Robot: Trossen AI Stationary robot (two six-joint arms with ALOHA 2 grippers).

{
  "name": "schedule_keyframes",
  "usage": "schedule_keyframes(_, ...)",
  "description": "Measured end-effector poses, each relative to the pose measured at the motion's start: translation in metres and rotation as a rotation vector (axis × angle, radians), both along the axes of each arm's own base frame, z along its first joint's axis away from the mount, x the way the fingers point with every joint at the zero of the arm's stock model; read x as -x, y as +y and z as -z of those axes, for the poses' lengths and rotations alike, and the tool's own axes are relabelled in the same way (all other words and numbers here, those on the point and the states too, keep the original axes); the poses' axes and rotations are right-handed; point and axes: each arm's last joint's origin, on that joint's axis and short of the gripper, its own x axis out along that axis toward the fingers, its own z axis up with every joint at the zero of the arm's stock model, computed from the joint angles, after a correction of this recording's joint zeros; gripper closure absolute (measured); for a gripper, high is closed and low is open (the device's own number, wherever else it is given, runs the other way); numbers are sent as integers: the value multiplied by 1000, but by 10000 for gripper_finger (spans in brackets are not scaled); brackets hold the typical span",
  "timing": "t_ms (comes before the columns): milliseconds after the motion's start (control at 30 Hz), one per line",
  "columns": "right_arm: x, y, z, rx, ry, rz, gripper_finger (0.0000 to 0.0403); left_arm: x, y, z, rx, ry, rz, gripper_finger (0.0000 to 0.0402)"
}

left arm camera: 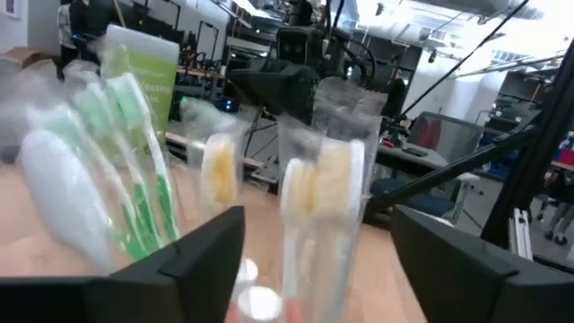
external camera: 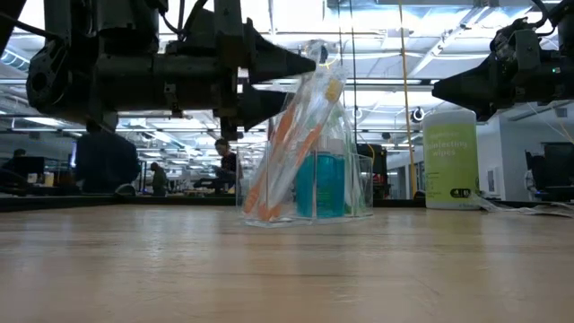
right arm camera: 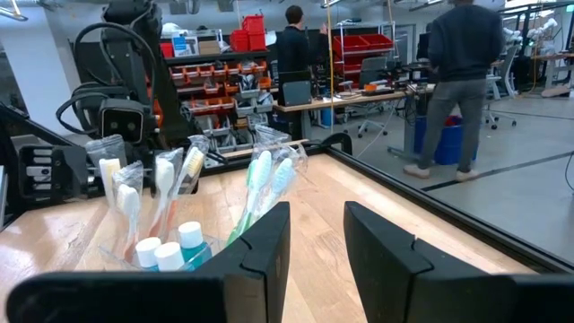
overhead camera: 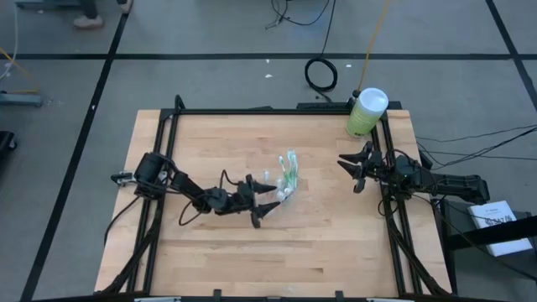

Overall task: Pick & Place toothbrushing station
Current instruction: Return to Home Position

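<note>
The clear plastic holder (overhead camera: 281,186) stands upright on its base on the wooden table, mid-table; it also shows in the low view (external camera: 309,184). Green-white toothbrushes (overhead camera: 290,168) and orange-white wrapped toothbrushes (external camera: 287,144) lean out of it. Blue bottles with white caps (right arm camera: 166,249) stand inside. My left gripper (overhead camera: 265,204) is open at the height of the brush heads, on the holder's left. One finger (left arm camera: 202,260) stands on either side of a wrapped brush head (left arm camera: 325,193), with gaps. My right gripper (overhead camera: 353,170) is mostly shut and empty, raised to the holder's right.
A big pale-green canister with a white lid (overhead camera: 367,111) stands at the table's far right corner, close behind my right gripper. Black frame rails (overhead camera: 277,110) run along the table's far, left and right edges. Bare wood lies toward the near edge.
</note>
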Motion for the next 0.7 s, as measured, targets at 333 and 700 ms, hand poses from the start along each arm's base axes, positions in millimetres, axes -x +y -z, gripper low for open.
schedule_keyframes(333, 0, 0, 0, 0, 0, 0, 305, 6, 2, -42, -51, 8, 1, 72)
schedule_keyframes(700, 0, 0, 0, 0, 0, 0, 305, 60, 16, -120, -104, 231, 8, 96)
